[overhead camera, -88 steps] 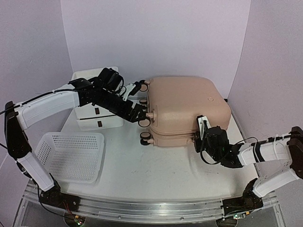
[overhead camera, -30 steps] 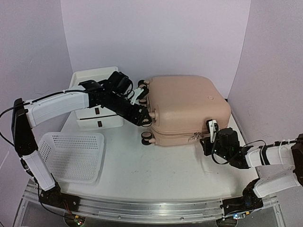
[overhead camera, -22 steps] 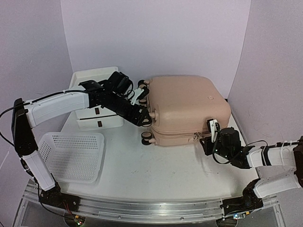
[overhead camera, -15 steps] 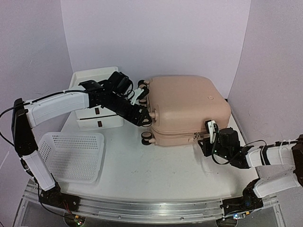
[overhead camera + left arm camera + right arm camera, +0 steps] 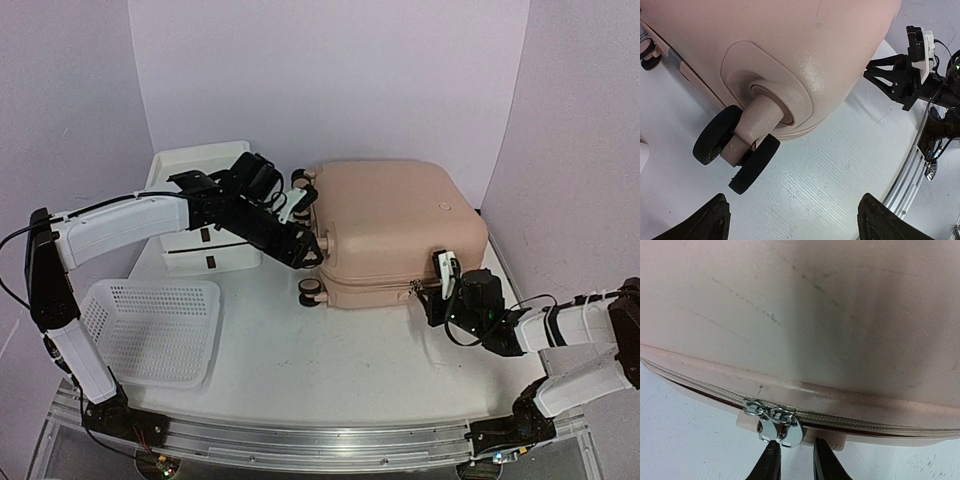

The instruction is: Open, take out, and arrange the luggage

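The luggage [image 5: 390,225] looks stiff and slick, so I'd pinch its zipper pulls [image 5: 775,424]. My right gripper [image 5: 795,454] sits just below them, barely parted and empty. The left gripper [image 5: 795,225] gapes empty by a wheel [image 5: 735,150].

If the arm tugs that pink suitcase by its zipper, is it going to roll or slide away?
Likely it slides rather than rolls: the suitcase lies flat, caster wheels sticking out sideways. Its hard shell looks stiff, so it should shift as one piece.
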